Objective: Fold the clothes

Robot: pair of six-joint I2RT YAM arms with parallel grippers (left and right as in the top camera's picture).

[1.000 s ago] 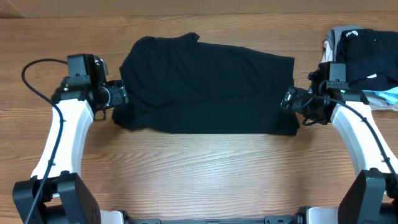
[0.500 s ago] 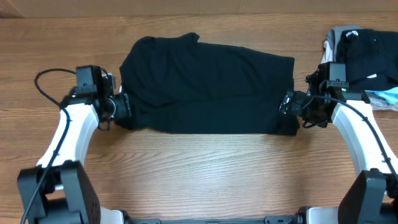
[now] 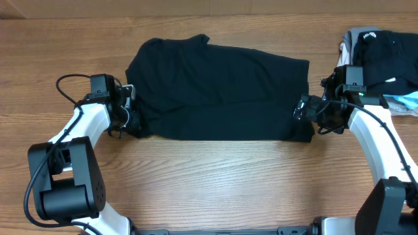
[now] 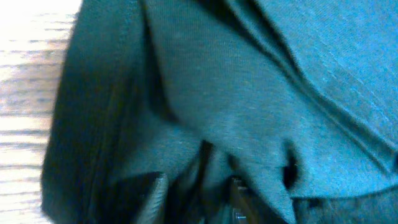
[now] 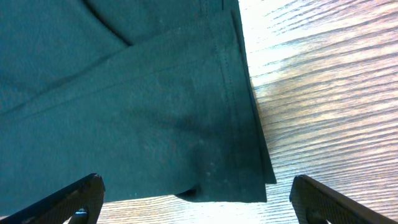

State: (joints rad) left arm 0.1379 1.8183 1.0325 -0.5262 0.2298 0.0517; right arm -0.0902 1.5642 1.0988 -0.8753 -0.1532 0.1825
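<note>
Shirt (image 3: pixel 219 88) lies part-folded across table (image 3: pixel 215 189) centre, 9 to 3 o'clock.

Risks:
- Pile (image 3: pixel 385 59) at 2 o'clock sits near the right gripper (image 3: pixel 304 108) and could snag.
- That gripper, at 3 o'clock, stands wide astride the hem.
- Left gripper (image 3: pixel 129 116), at 9 o'clock, is narrow, with fabric bunched between its fingers (image 4: pixel 152 196). A firm hold cannot be told, so layers may slip.

Surface: smooth wood grain. Room unseen.

No writing, brand or number can be read in any view. A small black garment (image 3: pixel 392 65) on the pile at the table's right edge carries a few white print marks, too small to make out. The black T-shirt (image 3: pixel 219 88) shows only plain cloth and hem stitching.
</note>
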